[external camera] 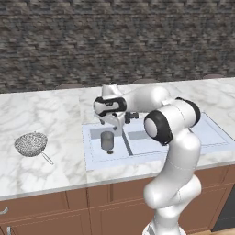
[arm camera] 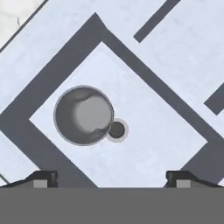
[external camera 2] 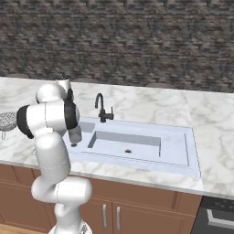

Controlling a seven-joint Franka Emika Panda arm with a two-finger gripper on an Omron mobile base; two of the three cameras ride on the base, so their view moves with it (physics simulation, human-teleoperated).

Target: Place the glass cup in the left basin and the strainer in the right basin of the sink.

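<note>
On the left counter, the strainer (external camera: 31, 144) looks light and stiff, best gripped by its thin handle; gripper (arm camera: 109, 179), jaws apart, hangs above the glass cup (arm camera: 83, 115).

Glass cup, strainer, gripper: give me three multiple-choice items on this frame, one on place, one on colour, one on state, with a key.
1. Where does the glass cup stand?
A. in the left basin
B. in the right basin
C. on the counter

2. What colour is the faucet?
A. white
B. black
C. copper

3. How is the gripper?
A. shut on the cup
B. shut on the strainer
C. open, holding nothing

Key: 1 A, the cup stands upright beside the round drain hole. 2 B, it shows dark behind the sink. 3 C, its fingertips stand wide apart above the cup, while the strainer lies on the counter.
</note>
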